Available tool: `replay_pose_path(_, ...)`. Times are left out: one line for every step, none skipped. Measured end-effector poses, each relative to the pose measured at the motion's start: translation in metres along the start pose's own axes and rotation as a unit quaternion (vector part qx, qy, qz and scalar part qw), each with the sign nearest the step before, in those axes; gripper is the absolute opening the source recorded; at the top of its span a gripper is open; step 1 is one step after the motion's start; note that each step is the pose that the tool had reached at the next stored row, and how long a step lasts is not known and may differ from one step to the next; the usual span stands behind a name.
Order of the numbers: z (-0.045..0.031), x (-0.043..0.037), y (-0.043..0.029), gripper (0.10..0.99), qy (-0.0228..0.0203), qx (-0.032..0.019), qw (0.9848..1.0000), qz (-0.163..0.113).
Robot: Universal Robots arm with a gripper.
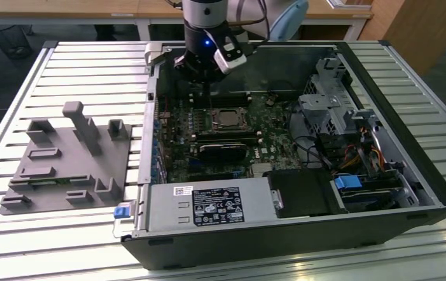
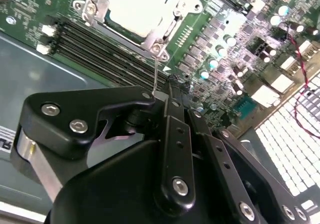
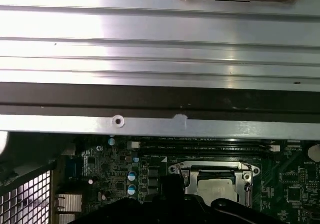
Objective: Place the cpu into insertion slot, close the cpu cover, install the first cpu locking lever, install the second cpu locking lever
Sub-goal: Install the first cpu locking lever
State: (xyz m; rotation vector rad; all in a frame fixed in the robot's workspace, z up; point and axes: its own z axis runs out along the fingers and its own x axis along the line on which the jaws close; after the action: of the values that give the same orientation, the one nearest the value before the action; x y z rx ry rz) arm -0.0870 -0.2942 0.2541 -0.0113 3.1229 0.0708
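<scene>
Already the cpu [image 2: 137, 9] lies in the insertion slot [image 1: 213, 119] mid-way across the motherboard [image 1: 278, 153], cpu cover [image 2: 150, 38] down. We judge our gripper [image 2: 161, 93] should pinch the locking lever [image 2: 156, 72] at its free end, where leverage is best.

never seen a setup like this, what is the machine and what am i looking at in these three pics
It is one robot arm with a gripper, working inside an open computer case that lies on a slatted metal table. The exterior view looks from off the arm; both wrist views ride on it. The cpu lies under the closed cpu cover. The gripper is by a thin wire lever; whether it is held is unclear. A grey fixture lies beside the case.
</scene>
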Motion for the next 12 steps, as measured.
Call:
replay_pose_path(0.0001, -0.0019, 0.0000, 0.106, 0.0000, 0.0000, 1.0000, 0.000)
replay_pose_path(0.0003, -0.0040, 0.0000, 0.106, 0.0000, 0.0000, 1.0000, 0.000)
replay_pose_path(0.0005, -0.0060, -0.0001, 0.106, 0.0000, 0.0000, 1.0000, 0.000)
replay_pose_path(0.0008, -0.0079, -0.0001, 0.106, 0.0000, 0.0000, 1.0000, 0.000)
replay_pose_path(0.0011, -0.0098, -0.0001, 0.106, 0.0001, 0.0000, 1.0000, 0.000)
replay_pose_path(0.0014, -0.0121, -0.0002, 0.106, 0.0001, 0.0000, 1.0000, 0.000)
replay_pose_path(0.0017, -0.0146, -0.0002, 0.106, 0.0002, 0.0000, 1.0000, 0.000)
replay_pose_path(0.0020, -0.0168, -0.0002, 0.106, 0.0002, 0.0000, 1.0000, 0.000)
replay_pose_path(0.0023, -0.0187, -0.0002, 0.106, 0.0002, 0.0000, 1.0000, 0.000)
replay_pose_path(0.0026, -0.0206, -0.0003, 0.106, 0.0002, 0.0000, 1.0000, 0.000)
replay_pose_path(0.0030, -0.0223, -0.0003, 0.106, 0.0002, 0.0000, 1.0000, 0.000)
replay_pose_path(0.0032, -0.0237, -0.0003, 0.106, 0.0002, 0.0000, 1.0000, 0.000)
